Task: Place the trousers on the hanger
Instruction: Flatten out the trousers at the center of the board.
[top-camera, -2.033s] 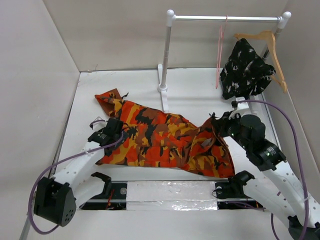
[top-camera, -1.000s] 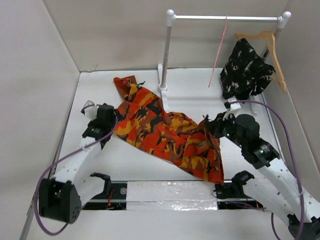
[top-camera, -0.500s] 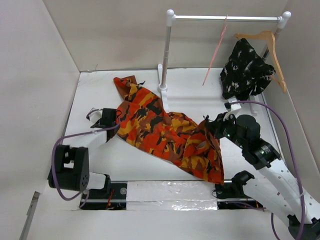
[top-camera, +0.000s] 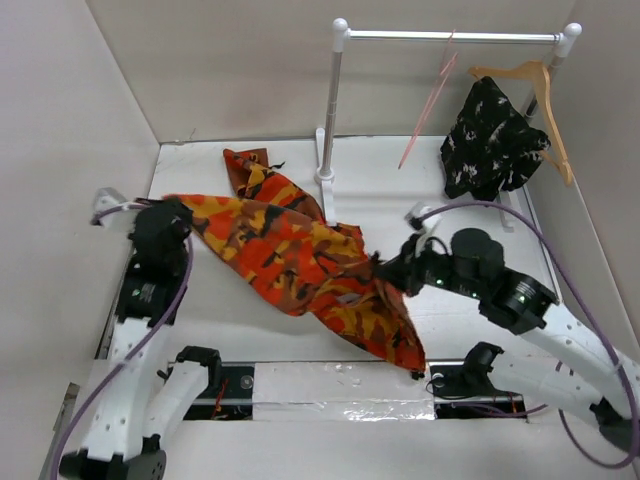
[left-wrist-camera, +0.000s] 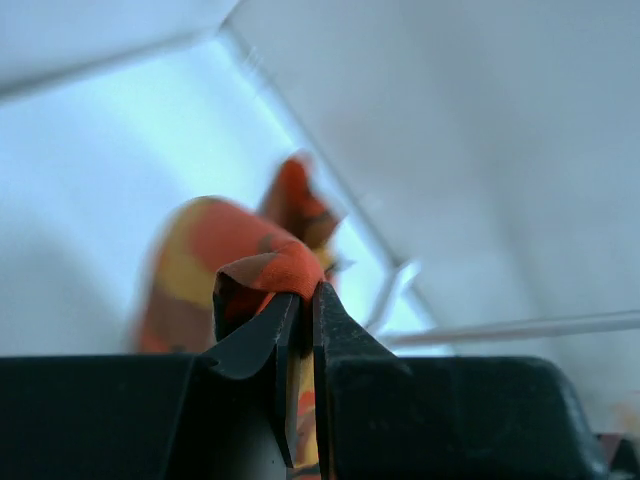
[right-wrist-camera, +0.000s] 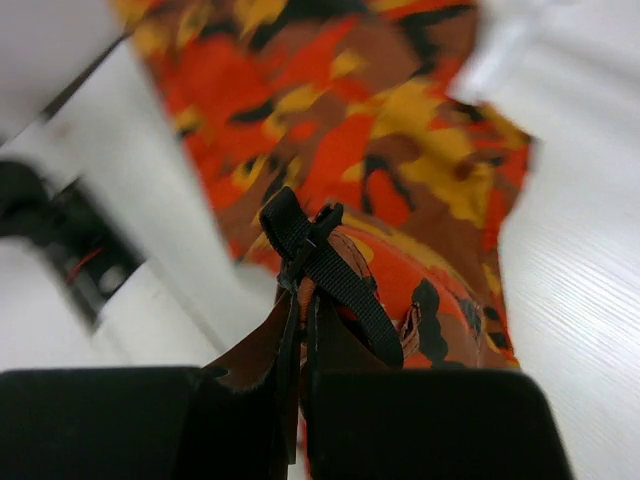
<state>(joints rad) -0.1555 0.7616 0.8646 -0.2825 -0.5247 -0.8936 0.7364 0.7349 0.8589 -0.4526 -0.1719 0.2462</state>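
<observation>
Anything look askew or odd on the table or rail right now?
Yes: the pink wire hanger on the rail is slanted, its lower end kicked out to the left instead of hanging plumb. The trousers are bunched and twisted rather than spread flat.

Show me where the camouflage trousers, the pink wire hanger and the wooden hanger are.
trousers (top-camera: 300, 255), top view, middle of the cloth.
pink wire hanger (top-camera: 428, 108), top view, its slanted side wire.
wooden hanger (top-camera: 505, 71), top view, its bare upper arm.
</observation>
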